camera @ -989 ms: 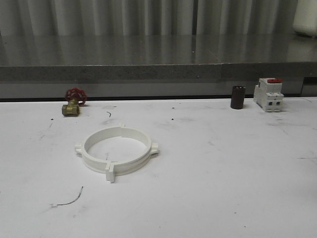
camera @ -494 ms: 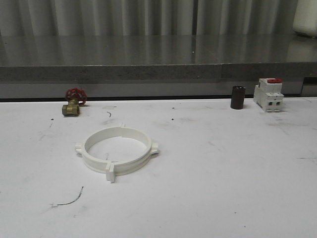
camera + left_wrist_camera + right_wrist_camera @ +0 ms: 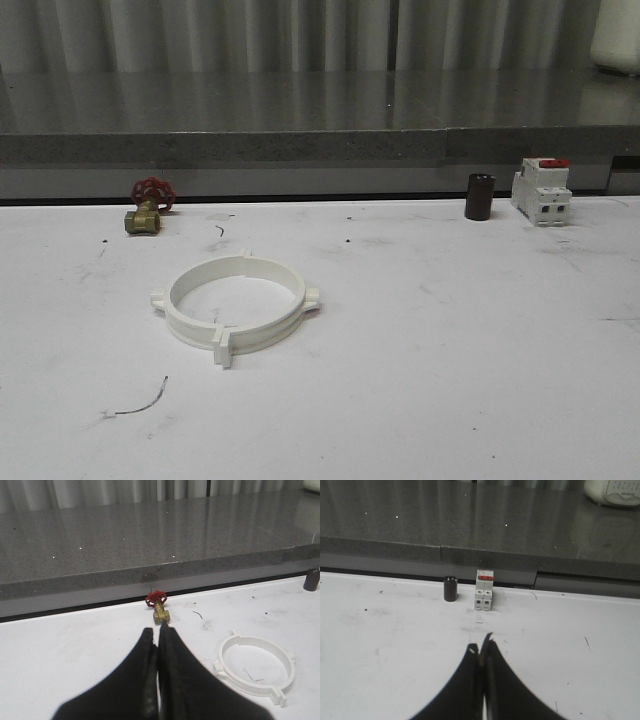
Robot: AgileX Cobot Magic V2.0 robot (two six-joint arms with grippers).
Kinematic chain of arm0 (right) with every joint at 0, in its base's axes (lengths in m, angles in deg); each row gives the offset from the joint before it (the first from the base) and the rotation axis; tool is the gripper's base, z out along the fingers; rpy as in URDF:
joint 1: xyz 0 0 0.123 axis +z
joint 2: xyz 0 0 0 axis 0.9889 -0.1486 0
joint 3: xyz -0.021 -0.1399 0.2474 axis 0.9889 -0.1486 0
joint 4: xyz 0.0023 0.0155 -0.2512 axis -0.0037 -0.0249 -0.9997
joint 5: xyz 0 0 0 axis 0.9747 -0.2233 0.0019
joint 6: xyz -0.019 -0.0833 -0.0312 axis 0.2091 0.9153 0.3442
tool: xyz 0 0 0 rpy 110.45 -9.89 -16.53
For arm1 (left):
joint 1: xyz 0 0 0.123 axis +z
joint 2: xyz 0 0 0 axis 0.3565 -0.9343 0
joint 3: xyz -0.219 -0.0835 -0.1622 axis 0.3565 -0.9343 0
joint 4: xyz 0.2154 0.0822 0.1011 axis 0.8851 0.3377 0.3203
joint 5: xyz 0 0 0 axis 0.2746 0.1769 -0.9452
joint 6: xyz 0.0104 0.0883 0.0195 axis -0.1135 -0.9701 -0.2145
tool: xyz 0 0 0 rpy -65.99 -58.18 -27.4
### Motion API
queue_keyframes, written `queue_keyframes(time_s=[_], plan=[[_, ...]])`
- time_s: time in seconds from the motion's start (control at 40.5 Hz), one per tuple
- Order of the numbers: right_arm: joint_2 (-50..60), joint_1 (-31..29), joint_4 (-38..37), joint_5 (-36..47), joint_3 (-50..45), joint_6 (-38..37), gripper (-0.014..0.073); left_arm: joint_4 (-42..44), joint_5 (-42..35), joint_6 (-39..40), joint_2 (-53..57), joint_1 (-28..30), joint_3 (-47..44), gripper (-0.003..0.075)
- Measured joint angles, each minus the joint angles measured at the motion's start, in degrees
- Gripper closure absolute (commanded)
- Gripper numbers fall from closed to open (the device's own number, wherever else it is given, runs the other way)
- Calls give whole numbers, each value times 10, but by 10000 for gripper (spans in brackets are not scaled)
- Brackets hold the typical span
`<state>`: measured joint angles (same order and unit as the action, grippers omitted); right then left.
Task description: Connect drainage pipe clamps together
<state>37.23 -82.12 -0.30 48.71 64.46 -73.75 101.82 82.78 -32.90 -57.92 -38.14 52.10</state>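
Observation:
The drainage pipe clamps (image 3: 236, 305) lie joined as one white ring with small tabs, flat on the white table, left of centre in the front view. In the left wrist view the drainage pipe clamps (image 3: 256, 670) sit off to one side of my left gripper (image 3: 157, 632), which is shut with nothing between its black fingers and hangs well apart from the ring. My right gripper (image 3: 481, 647) is shut and empty too, over bare table far from the ring.
A brass valve with a red handwheel (image 3: 148, 206) stands at the back left. A dark cylinder (image 3: 479, 196) and a white-and-red breaker block (image 3: 542, 190) stand at the back right. A grey ledge (image 3: 320, 145) runs behind the table. A thin dark scuff mark is on the table near the front.

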Motion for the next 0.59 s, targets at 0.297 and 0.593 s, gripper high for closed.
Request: queue_keyframes(time_s=[0.297,0.593], plan=[[5,0,0,0,0,0,715,0,0,0,0,0,0,741],[5,0,0,0,0,0,715,0,0,0,0,0,0,741]])
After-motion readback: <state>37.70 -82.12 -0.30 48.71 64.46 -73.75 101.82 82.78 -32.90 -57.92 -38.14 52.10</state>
